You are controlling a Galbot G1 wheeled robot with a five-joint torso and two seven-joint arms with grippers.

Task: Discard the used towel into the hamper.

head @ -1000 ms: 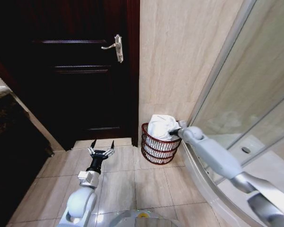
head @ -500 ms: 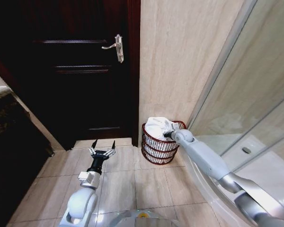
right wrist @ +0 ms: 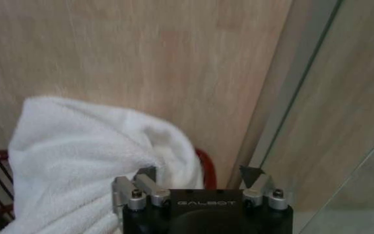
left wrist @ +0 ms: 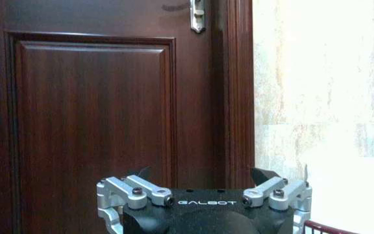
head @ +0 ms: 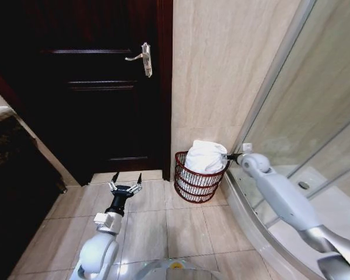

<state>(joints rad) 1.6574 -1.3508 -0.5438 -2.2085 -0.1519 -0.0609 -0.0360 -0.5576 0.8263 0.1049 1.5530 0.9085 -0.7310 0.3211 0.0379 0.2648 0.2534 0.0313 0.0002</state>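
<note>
**Towel released into the hamper**

Your right gripper (head: 230, 156) has let go of the towel (head: 205, 157) and pulled back to the shower-glass side of the hamper (head: 196, 182), just beside its rim. In the right wrist view its fingers (right wrist: 146, 174) stand apart with nothing between them; one fingertip is close against the towel's edge, and you cannot tell whether it touches. Half a second ago that gripper was over the hamper with the towel bunched at its tip. Now the towel sits in the hamper, heaped up above the rim and leaning toward the wall. Judged from that, the drop is done, though the towel rides high.

Your left gripper (head: 125, 185) hangs over the floor on the door side of the hamper, fingers wide, idle.
</note>
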